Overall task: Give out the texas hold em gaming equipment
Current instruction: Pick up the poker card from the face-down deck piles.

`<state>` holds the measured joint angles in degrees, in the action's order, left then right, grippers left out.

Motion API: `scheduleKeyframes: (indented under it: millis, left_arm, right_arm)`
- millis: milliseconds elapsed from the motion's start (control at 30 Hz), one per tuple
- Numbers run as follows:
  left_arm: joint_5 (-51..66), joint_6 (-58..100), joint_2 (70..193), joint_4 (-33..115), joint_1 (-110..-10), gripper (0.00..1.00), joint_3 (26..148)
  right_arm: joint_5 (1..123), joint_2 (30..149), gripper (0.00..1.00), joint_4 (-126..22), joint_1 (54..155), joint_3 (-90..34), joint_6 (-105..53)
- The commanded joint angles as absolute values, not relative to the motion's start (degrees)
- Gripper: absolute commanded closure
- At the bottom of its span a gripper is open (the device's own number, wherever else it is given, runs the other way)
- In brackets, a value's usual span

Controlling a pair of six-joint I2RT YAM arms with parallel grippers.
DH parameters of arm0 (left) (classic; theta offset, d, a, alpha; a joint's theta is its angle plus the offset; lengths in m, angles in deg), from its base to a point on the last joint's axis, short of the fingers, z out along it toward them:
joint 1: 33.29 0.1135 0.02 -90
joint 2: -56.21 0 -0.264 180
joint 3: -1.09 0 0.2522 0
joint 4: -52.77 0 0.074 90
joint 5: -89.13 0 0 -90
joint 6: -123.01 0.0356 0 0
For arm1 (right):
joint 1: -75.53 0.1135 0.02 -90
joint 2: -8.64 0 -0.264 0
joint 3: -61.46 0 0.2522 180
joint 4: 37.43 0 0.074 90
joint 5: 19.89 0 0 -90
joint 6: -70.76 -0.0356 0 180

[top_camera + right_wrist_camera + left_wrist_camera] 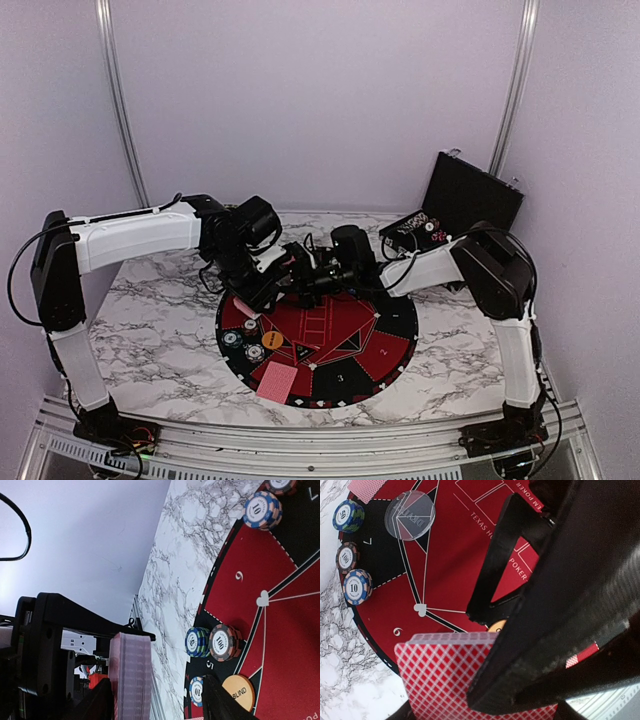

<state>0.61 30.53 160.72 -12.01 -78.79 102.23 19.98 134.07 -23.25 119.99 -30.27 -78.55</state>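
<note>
Jaws first: the left gripper [250, 295] is clamped on a deck of playing cards [440, 680], pink-red backs towards its wrist camera, held over the far-left part of the mat. The right gripper [159, 692] has its jaws apart, straddling that deck. One finger [495, 565] hangs out over the red felt and the other lies across the deck's corner. Honestly can't tell whether it touches the top card.

That right gripper blocks the right part of the left wrist view. From above, the two grippers are one black tangle with cables, so the deck hardly shows there. In the left wrist view an orange disc [238, 692] marked BLIND only peeks out from behind the finger.

Further out on the round mat [390, 345] there are small chip stacks [348, 516] along the left rim, a clear dealer disc [410, 515], and a loose card [277, 381] face down at the near edge. The black case [470, 192] stands open at the far right of the marble surface [150, 320], beyond the mat. Plain pale walls all round.
</note>
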Motion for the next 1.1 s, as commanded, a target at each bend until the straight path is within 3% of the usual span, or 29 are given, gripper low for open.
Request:
scheduleKeyframes:
  millis: [0,333,1067]
  left_arm:
    - [0.5,30.7,159.9,-12.4,-79.1,0.71,103.9]
    - [-0.3,30.6,159.0,-12.4,-79.1,0.71,103.2]
    - [-0.5,30.7,159.2,-12.4,-79.0,0.71,102.6]
  right_arm:
    - [21.9,134.9,0.44,-27.4,120.4,-33.0,-75.1]
    - [25.6,133.0,0.53,-33.1,119.8,-32.5,-70.6]
    - [25.2,128.3,0.53,-31.5,117.9,-30.3,-71.1]
